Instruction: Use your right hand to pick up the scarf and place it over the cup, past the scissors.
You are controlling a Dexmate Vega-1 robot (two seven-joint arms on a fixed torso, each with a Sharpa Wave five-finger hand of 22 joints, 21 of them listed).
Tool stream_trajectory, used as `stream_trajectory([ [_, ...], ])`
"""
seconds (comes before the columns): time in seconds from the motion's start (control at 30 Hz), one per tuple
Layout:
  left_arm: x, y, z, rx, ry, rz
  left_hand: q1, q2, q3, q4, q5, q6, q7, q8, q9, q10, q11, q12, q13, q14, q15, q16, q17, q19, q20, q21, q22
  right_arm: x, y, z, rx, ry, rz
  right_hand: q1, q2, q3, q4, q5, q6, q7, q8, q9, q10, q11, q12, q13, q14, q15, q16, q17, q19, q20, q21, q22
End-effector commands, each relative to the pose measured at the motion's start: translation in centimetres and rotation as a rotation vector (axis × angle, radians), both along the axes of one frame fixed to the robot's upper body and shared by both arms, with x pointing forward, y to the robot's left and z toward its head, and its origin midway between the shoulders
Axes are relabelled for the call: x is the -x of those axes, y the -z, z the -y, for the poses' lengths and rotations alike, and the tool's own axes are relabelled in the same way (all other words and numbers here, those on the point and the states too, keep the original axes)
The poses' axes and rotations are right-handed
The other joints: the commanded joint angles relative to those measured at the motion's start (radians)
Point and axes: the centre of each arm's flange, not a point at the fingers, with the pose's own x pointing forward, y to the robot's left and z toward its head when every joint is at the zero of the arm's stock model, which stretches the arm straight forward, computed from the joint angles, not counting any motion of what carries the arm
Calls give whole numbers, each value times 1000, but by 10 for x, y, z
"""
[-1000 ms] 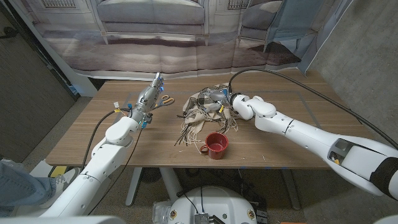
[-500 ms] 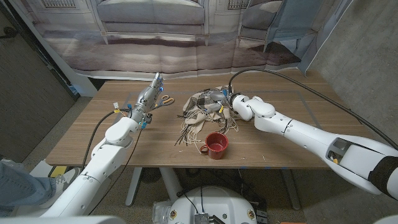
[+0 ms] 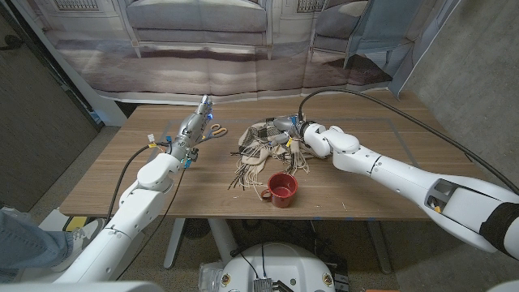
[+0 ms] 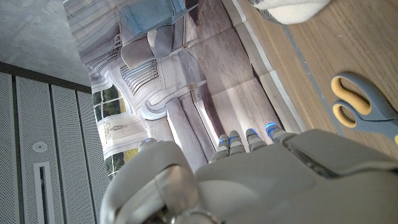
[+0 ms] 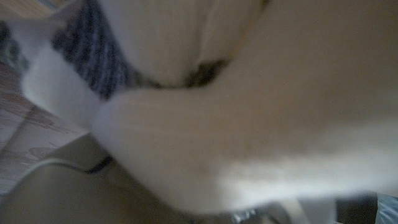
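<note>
Currently the right hand [image 3: 285, 130] sits on the scarf [image 3: 261, 144], fingers buried in the cloth (grip cannot be told). Red cup [image 3: 281, 189] stands nearer the robot than those fingers, beside the fringe. Left hand [image 3: 197, 121] holds nothing, fingers extended together; scissors [image 3: 216, 130] lie just beside its fingertips.

Right hand [image 3: 285, 128] is down in the plaid scarf [image 3: 263, 139], fingers buried in the bunched cloth, fringe trailing toward the red cup [image 3: 280, 189] that stands just in front of it. Over on the other side the left hand [image 3: 195, 126] stands fingers extended, empty, with the scissors [image 3: 216, 130] lying right beside it on the wooden table [image 3: 389, 178].
</note>
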Motion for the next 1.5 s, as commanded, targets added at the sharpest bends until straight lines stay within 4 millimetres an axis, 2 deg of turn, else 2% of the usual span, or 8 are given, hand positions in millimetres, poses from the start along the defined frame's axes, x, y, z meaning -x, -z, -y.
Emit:
stream_trajectory([
  [0.03,1,0,-1,1,-1,0,5,3,-7,1,5,4,3,2,5,-1,0,-1,2,1,5,-4,2,-46,8,0,2,1,-2,1,-21,-41,45,34,8,11,-2,-10,44,-5,13,4,51,-16,20,5,48,-66,13,5,46,-41,8,2],
  [0.27,1,-1,-1,-5,1,1,5,3,-8,2,5,3,2,1,6,-1,1,-1,2,0,3,-4,2,-46,8,0,2,2,-2,1,-38,-55,69,76,37,20,4,-31,134,-14,27,5,154,-48,61,19,152,-111,38,20,119,-103,28,10],
  [0.47,1,-1,-2,-4,3,1,6,4,-9,2,5,4,2,1,6,0,1,-1,2,0,4,-4,2,-46,9,0,2,2,-1,1,-54,-62,91,110,65,30,6,-49,197,-18,39,7,248,-79,102,34,224,-138,65,41,155,-134,42,16],
  [0.63,1,-1,-2,1,1,2,6,4,-10,2,5,3,1,1,6,0,1,-1,2,0,4,-4,2,-46,9,0,2,3,1,1,-66,-71,111,140,88,41,3,-65,245,-14,54,14,312,-72,131,49,275,-154,89,60,171,-155,52,20],
  [0.77,0,1,-2,0,6,2,6,4,-11,2,5,4,2,1,6,-1,1,-1,2,0,5,-4,2,-46,8,0,2,3,2,0,-77,-76,138,186,115,57,-3,-86,304,-12,75,24,346,-91,150,70,315,-181,110,91,189,-188,71,29],
  [0.87,0,1,-3,2,5,0,6,4,-11,2,5,4,1,1,6,1,2,0,2,0,6,-4,2,-46,8,0,2,3,3,-1,-90,-87,156,233,132,73,-11,-103,358,-6,101,34,343,-88,155,91,326,-182,119,121,191,-192,87,39],
  [1.17,-1,1,-4,6,2,1,7,5,-13,2,5,4,1,1,6,0,1,-1,2,1,5,-4,2,-45,7,0,2,3,1,-2,-102,-99,162,340,154,108,-20,-138,353,-10,106,56,339,-87,168,141,353,-186,144,177,205,-195,129,62],
  [1.5,-3,1,-5,5,5,-2,7,6,-14,2,5,4,1,1,6,1,2,0,2,0,4,-4,2,-45,8,0,2,4,-4,-2,-112,-110,175,387,154,122,-11,-172,361,-10,114,74,350,-92,185,185,381,-185,161,215,212,-197,167,83],
])
